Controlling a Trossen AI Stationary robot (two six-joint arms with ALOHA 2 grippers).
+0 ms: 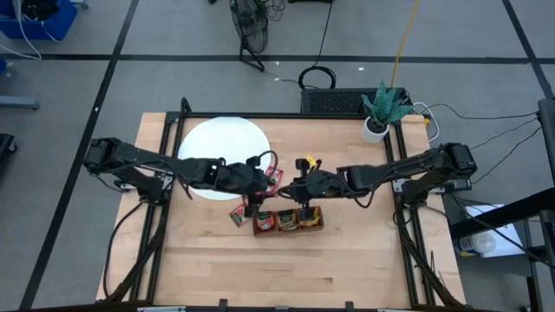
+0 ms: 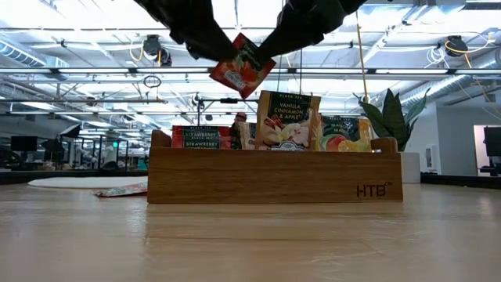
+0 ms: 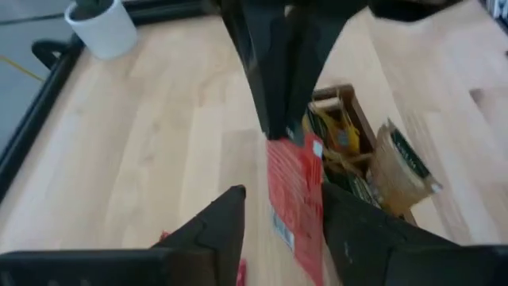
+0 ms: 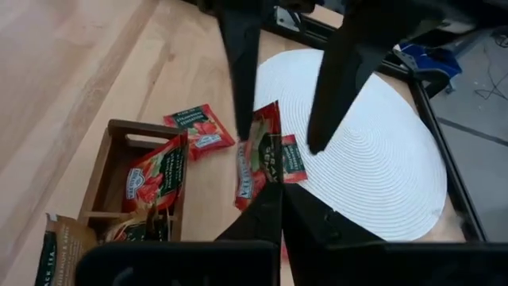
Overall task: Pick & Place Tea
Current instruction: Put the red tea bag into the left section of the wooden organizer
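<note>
A red tea sachet hangs in the air above the table, between my two grippers. My right gripper is shut on it. My left gripper is open, with one finger on each side of the sachet. In the high view both grippers meet just beyond the wooden tray, left gripper and right gripper. The tray holds upright sachets: strawberry, vanilla cinnamon apple and a third kind. My right gripper pinches the red sachet by one short edge between its two shut fingers, coming from the table's right and slanting down. The sachet is lifted clear and tilted. My left gripper: I cannot tell whether a finger touches the sachet's side.
A white disc lies at the far left of the table. Loose red sachets lie by it and on its rim; another lies left of the tray. A potted plant stands at the far right corner.
</note>
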